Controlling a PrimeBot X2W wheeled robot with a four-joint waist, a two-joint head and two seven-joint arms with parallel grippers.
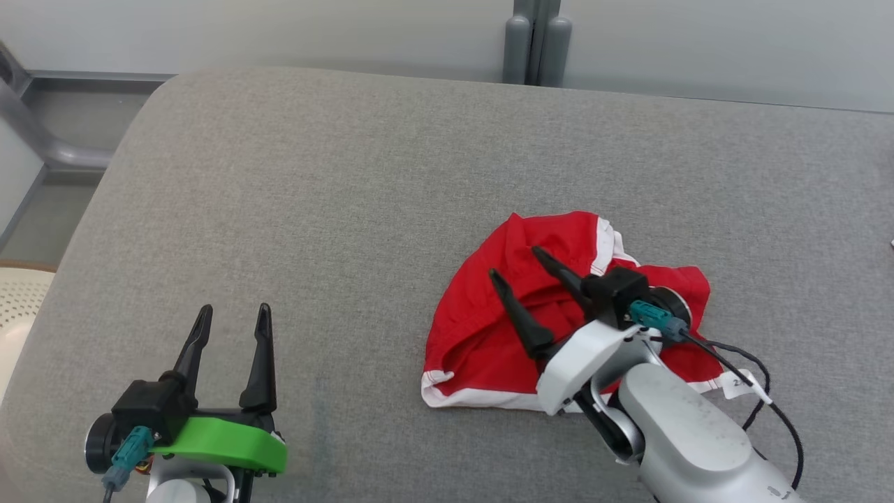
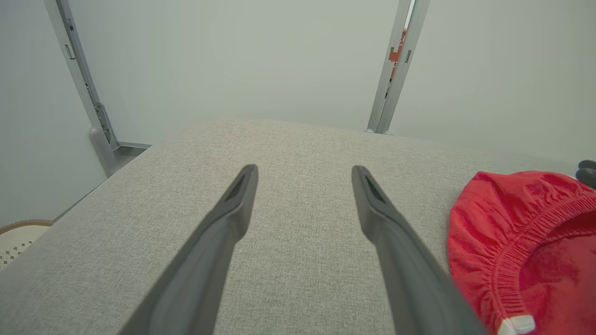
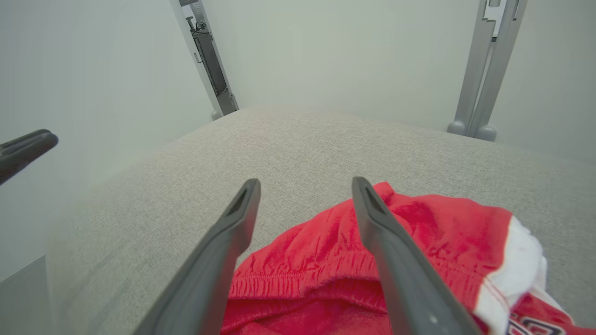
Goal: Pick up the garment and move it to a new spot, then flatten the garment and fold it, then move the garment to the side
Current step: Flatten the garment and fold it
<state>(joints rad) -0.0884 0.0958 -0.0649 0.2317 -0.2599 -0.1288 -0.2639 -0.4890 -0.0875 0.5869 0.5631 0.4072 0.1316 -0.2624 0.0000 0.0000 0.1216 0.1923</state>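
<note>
Item: garment point(image 1: 482, 342), one piece, red knit cloth with white trim along its edges, a gathered elastic band point(image 3: 302, 274) and a scrap of dark print on the white-edged part at the lower right of the right wrist view. Condition: crumpled in a loose, rounded heap, folds overlapping. Location: lying on the grey fabric-covered surface point(image 1: 314, 175), right of centre and toward the near edge in the head view; in the left wrist view it lies at the right edge point(image 2: 521, 223). Right arm: pale forearm point(image 1: 691, 433) entering from the lower right, angled up and to the left, its white wrist housing and a black cable over the near part of the heap. Right gripper point(image 1: 515, 262): its two dark fingers are spread wide and reach over the red cloth, nothing clamped between them point(image 3: 305, 181); whether their undersides brush the fabric cannot be told. Left arm: low at the lower left, green wrist housing point(image 1: 223, 440), well apart from the garment. Left gripper point(image 1: 235, 308): fingers pointing away from the robot, fully spread, empty, with bare grey surface showing between them point(image 2: 303, 168).
</note>
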